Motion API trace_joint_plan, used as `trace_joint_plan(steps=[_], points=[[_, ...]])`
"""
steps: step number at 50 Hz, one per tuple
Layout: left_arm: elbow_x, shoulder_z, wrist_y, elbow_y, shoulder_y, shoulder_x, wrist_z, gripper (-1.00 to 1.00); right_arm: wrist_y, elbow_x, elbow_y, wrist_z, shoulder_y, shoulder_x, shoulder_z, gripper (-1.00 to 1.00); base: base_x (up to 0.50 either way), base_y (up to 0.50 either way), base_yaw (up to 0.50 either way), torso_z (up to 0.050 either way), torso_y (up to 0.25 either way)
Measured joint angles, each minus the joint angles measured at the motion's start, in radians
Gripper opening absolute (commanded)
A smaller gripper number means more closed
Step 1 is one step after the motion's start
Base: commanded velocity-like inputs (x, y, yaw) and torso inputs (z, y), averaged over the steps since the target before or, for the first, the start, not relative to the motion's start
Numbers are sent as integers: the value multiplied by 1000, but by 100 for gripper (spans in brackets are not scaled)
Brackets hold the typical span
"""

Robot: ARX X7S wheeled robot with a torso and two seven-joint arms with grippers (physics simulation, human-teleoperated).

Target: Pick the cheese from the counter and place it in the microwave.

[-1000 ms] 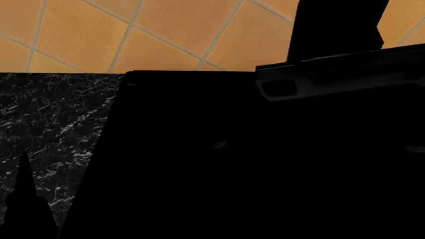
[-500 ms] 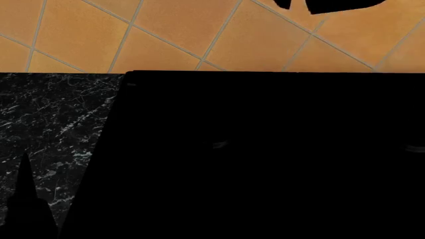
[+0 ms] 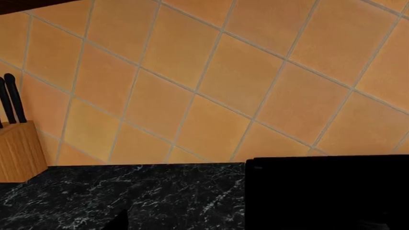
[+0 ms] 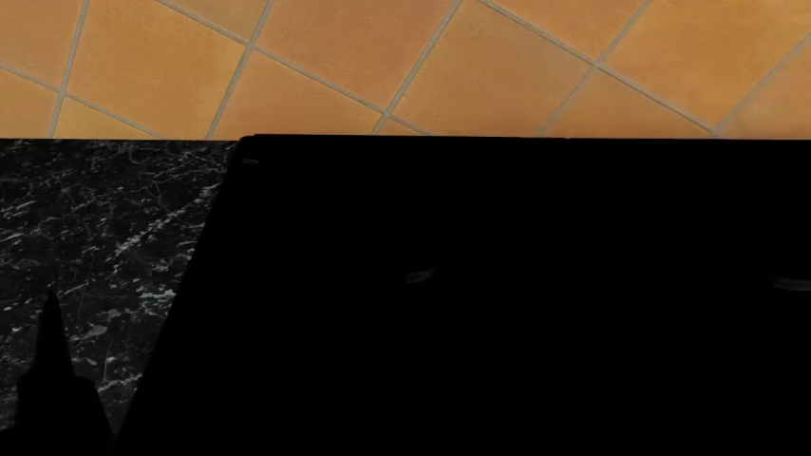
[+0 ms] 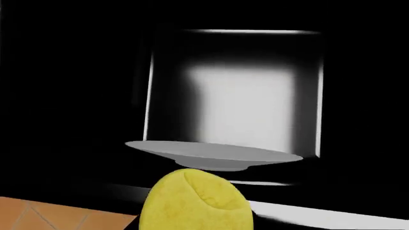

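Note:
The cheese [image 5: 198, 203], a pale-yellow rounded chunk with a notched top, fills the near middle of the right wrist view. It hangs in the air just outside the microwave's open cavity [image 5: 255, 96]. My right gripper's fingers are hidden behind the cheese, and it holds the cheese off the counter. A grey round plate [image 5: 214, 154] lies inside the microwave, beyond and slightly above the cheese. The black veined counter [image 4: 102, 218] shows at the left of the head view. A dark pointed silhouette, my left gripper [image 4: 48, 380], stands low over it; its jaws cannot be made out.
The plain black stove top [image 4: 507, 285] takes up most of the head view, right of the counter. Orange tiled wall [image 4: 380, 57] runs behind both. A wooden knife block [image 3: 19, 151] stands on the counter [image 3: 128, 191] against the wall.
My right arm, which crossed the top right of the head view a second ago, has risen out of that view. The left gripper's silhouette has not moved.

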Motion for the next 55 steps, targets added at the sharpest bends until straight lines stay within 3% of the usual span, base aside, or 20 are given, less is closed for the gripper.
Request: trace_joint_plan(steps=[32,55], points=[[16,0,0,-11,11,7,7,100,194,-105,377,-128,43,-211,126,-100,0,0,0,0,0],[24,2,-2,-17,17,15,9,100,480,-458,714,-316,59,-446,361,-100,0,0,0,0,0]])
